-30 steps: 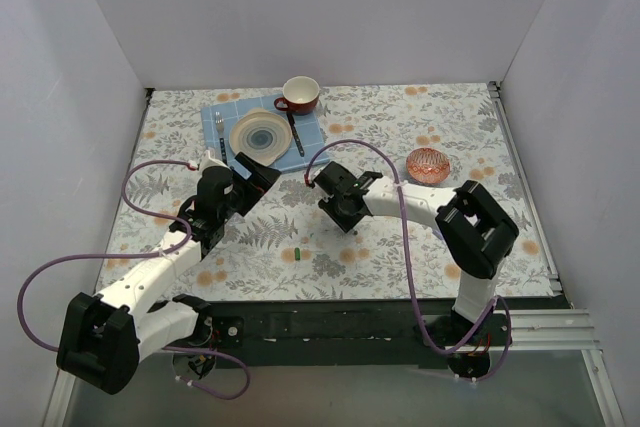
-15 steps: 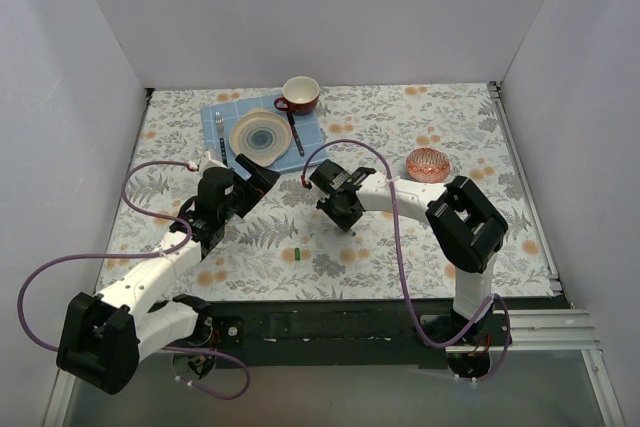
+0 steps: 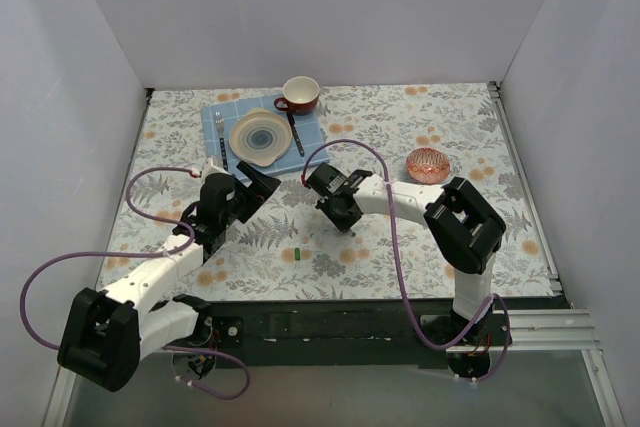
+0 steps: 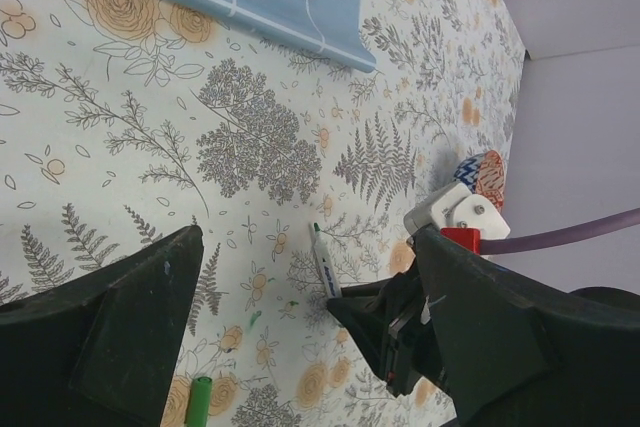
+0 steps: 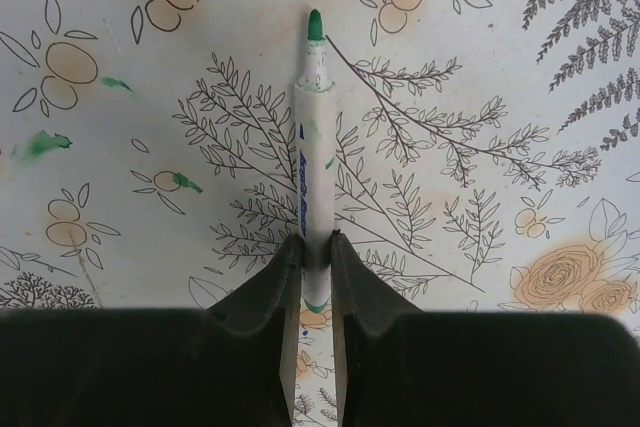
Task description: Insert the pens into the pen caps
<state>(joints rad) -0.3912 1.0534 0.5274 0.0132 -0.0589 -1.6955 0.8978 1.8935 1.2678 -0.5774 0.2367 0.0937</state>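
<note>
My right gripper (image 5: 315,247) is shut on the lower barrel of a slim white pen (image 5: 312,147). Its green tip points away from the gripper, low over the floral cloth. The pen also shows in the left wrist view (image 4: 327,265), sticking out of the right gripper (image 4: 365,305). A dark green pen cap (image 3: 298,253) lies on the cloth near the table's front, between the two arms, and shows in the left wrist view (image 4: 198,403). My left gripper (image 3: 262,181) is open and empty, above the cloth left of the pen. No other pens or caps are in view.
A blue placemat (image 3: 310,131) at the back holds a plate (image 3: 260,136), a fork (image 3: 220,137), a dark-handled knife (image 3: 295,133) and a red cup (image 3: 299,94). A patterned bowl (image 3: 428,164) stands to the right. Small green ink marks (image 5: 42,143) dot the cloth.
My right gripper has closed on the pen. My left arm has shifted slightly toward the near edge.
</note>
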